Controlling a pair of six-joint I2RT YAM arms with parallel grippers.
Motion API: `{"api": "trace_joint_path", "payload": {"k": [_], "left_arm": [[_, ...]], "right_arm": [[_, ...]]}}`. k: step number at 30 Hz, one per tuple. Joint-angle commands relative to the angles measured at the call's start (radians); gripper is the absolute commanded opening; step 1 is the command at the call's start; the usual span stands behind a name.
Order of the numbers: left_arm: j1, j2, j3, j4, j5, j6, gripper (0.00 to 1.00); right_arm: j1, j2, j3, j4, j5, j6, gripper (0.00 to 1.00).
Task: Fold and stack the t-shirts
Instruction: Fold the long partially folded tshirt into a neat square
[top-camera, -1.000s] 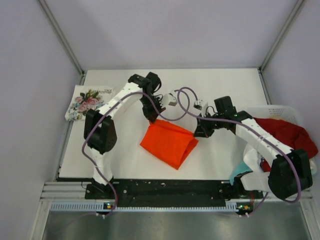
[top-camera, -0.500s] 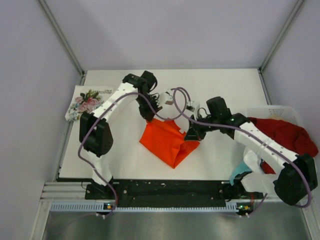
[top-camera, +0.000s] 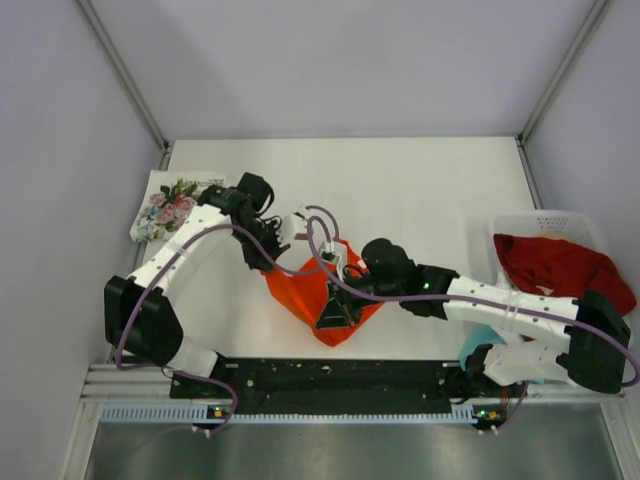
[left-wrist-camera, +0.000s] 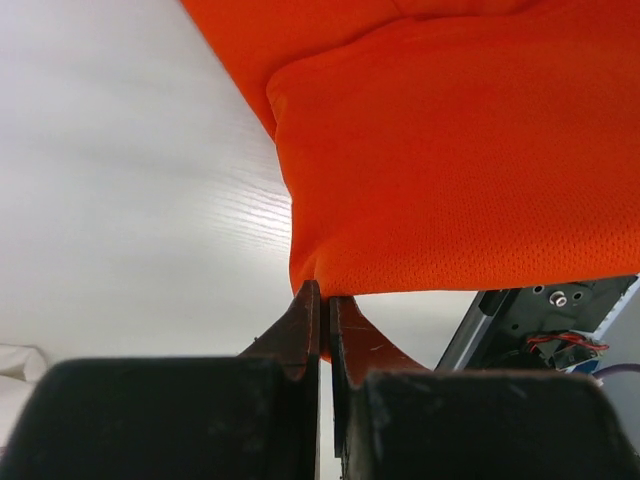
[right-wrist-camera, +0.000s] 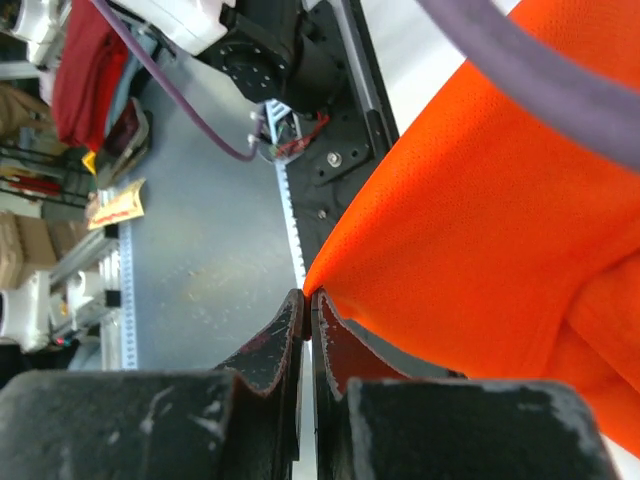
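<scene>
The bright orange-red t-shirt (top-camera: 305, 293) hangs bunched over the near middle of the table, held by both grippers. My left gripper (top-camera: 263, 264) is shut on its left corner; the left wrist view shows the cloth (left-wrist-camera: 460, 150) pinched between the tips (left-wrist-camera: 322, 300). My right gripper (top-camera: 335, 316) is shut on its lower right corner, seen in the right wrist view (right-wrist-camera: 306, 297) with the cloth (right-wrist-camera: 500, 230) stretching away. A folded white t-shirt with pink flower print (top-camera: 170, 205) lies at the far left. A dark red t-shirt (top-camera: 560, 270) fills the basket.
The white lattice basket (top-camera: 560, 222) stands at the right edge of the table. A teal cloth (top-camera: 480, 342) lies near the right arm's base. The black base rail (top-camera: 330, 378) runs along the near edge, close under the hanging shirt.
Both grippers have moved left and toward the near edge with the orange-red shirt, closing together. The shirt has gone from being held wider between the grippers to a narrower bunched shape.
</scene>
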Motion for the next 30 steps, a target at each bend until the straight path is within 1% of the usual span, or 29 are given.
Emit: {"api": "trace_joint_path", "payload": {"k": [1,4,7,10,12,13,16,19,22,24,30], "left_arm": [[0.036,-0.042,-0.065,0.116,-0.008,0.051,0.0],[0.047,-0.041,-0.062,0.116,0.004,0.059,0.0],[0.047,-0.027,-0.042,0.123,0.014,0.06,0.0],[0.044,0.007,-0.007,0.113,0.06,0.06,0.0],[0.039,0.037,0.03,0.1,0.089,0.059,0.0],[0.033,0.054,0.054,0.097,0.095,0.056,0.0],[0.01,0.119,0.103,0.097,0.089,0.046,0.0],[-0.016,0.189,0.169,0.103,0.083,0.033,0.0],[-0.048,0.275,0.27,0.105,0.077,0.002,0.0],[-0.067,0.326,0.335,0.122,0.074,-0.029,0.0],[-0.129,0.452,0.481,0.194,0.069,-0.104,0.0]], "right_arm": [[0.04,0.031,-0.054,0.259,0.016,0.222,0.0],[0.039,-0.009,-0.151,0.376,0.051,0.299,0.0],[0.008,-0.053,-0.215,0.365,0.085,0.331,0.0],[-0.065,-0.122,-0.304,0.376,0.099,0.38,0.0],[-0.134,-0.176,-0.352,0.344,0.113,0.397,0.0],[-0.16,-0.2,-0.37,0.3,0.12,0.39,0.0],[-0.249,-0.275,-0.41,0.231,0.12,0.367,0.0],[-0.349,-0.323,-0.455,0.197,0.117,0.364,0.0],[-0.464,-0.342,-0.473,0.151,0.114,0.345,0.0],[-0.519,-0.334,-0.472,0.125,0.108,0.332,0.0],[-0.615,-0.286,-0.447,0.037,0.149,0.307,0.0]]}}
